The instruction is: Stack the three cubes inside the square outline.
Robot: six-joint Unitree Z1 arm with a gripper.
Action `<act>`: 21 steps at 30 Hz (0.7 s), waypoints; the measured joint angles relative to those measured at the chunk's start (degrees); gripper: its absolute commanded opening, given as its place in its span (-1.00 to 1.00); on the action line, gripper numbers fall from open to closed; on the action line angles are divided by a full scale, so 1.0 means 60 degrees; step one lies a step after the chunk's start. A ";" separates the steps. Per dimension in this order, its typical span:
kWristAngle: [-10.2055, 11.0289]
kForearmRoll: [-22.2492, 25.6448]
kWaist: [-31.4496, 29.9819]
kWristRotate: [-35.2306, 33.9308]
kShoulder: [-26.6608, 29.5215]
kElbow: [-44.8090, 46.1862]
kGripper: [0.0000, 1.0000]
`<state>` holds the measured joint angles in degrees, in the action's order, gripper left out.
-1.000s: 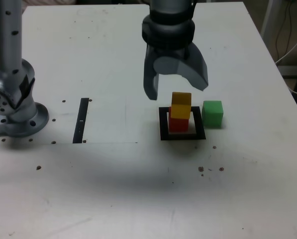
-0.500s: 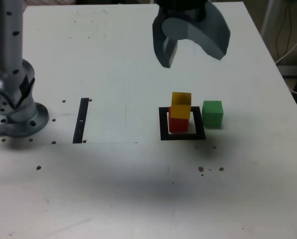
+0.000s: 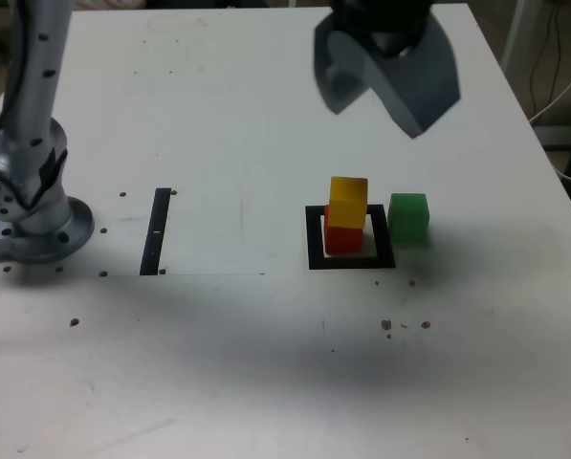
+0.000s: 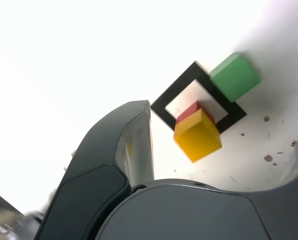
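My pincer (image 3: 385, 81) hangs high above the white tabletop (image 3: 218, 363), its two dark grey jaws spread wide with nothing between them. It sits up and back from the square outline (image 3: 351, 260), well clear of everything below.

The square outline is my landmark: a flat black frame with a white centre, lying on the tabletop. Inside it stands the red cube (image 3: 342, 237), and the yellow cube (image 3: 348, 200) rests on top of that, turned slightly so its edges do not quite line up with the red one. The green cube (image 3: 409, 217) sits on the tabletop just outside the outline, close beside its edge on the exterior view's right, apart from the two-cube stack. In the wrist view the same layout shows: yellow cube (image 4: 197, 135) over red cube (image 4: 193, 111), green cube (image 4: 235, 76) just past one side of the frame.

The green cube is the one left to place, I judge. It looks like a small, solid, rigid block with flat smooth faces, probably light and not fragile. I would take it by two opposite side faces, around mid-height, squarely so it cannot twist.

Nothing here is a true container; the outline holds only the red and yellow stack. That stack looks easy to knock, so I would need a gentle, level release.
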<state>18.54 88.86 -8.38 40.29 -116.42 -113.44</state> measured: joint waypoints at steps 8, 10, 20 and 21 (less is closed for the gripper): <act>0.0820 0.0043 -0.0146 0.1383 -0.0840 -0.0940 1.00; 0.0837 0.0043 -0.0149 0.1436 -0.0981 -0.1020 1.00; 0.0836 0.0130 -0.0149 0.1756 -0.1230 -0.1146 0.96; 0.0836 0.0130 -0.0149 0.1868 -0.1230 -0.1194 0.95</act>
<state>23.56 89.64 -9.28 51.50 -123.80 -120.60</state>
